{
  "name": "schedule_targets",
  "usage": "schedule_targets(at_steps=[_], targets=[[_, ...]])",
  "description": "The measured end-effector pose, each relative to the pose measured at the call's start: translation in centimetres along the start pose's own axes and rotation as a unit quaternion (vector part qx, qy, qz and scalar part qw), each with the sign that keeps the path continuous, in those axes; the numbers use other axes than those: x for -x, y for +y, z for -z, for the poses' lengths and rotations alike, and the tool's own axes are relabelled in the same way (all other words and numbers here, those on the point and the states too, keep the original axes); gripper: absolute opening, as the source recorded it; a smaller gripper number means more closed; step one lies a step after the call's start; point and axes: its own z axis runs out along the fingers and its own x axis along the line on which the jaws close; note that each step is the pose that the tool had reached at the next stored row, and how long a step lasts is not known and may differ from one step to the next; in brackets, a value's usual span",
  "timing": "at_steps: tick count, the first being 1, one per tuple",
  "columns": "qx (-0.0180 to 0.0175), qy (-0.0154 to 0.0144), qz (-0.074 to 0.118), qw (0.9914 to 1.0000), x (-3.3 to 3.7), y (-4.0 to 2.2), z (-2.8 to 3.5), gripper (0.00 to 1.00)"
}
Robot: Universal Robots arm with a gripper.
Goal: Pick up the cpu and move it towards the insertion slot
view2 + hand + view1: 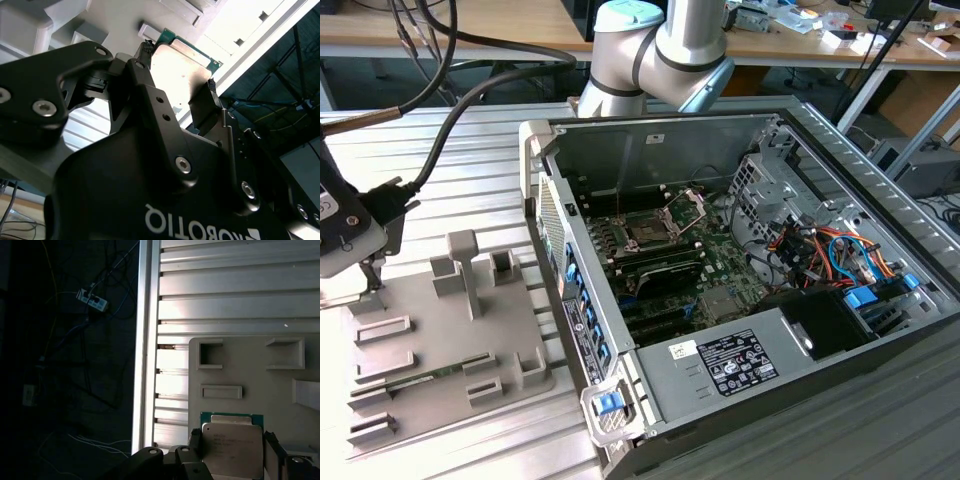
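Note:
The cpu (232,450) is a small square chip with a pale metal top and a green rim. It sits between the two black fingers (196,440) of my gripper (234,439), which press on its opposite sides. In the second wrist view the gripper (179,65) is shut on the cpu (186,60). In the exterior view the gripper (360,262) hangs over the left end of the grey tray (470,350). The insertion slot (648,232) lies inside the open computer case, near the exterior view's middle, with its silver frame (686,206) tipped up.
The grey tray (250,370) has raised blocks and posts (465,265). It rests on a ribbed metal table (470,160). The case wall (555,230) stands between tray and motherboard. Black memory slots (665,270), cables (820,250) and a power supply (740,360) fill the case.

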Motion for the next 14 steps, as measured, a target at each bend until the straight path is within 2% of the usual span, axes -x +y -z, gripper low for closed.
schedule_targets(at_steps=[5, 6, 14], targets=[[0.0018, -0.0001, 0.000, 1.00000, 0.00, 0.01, 0.17, 0.55], [0.0018, -0.0001, 0.000, 1.00000, 0.00, 0.01, 0.38, 0.55], [0.0018, -0.0001, 0.000, 1.00000, 0.00, 0.02, 0.51, 0.55]])
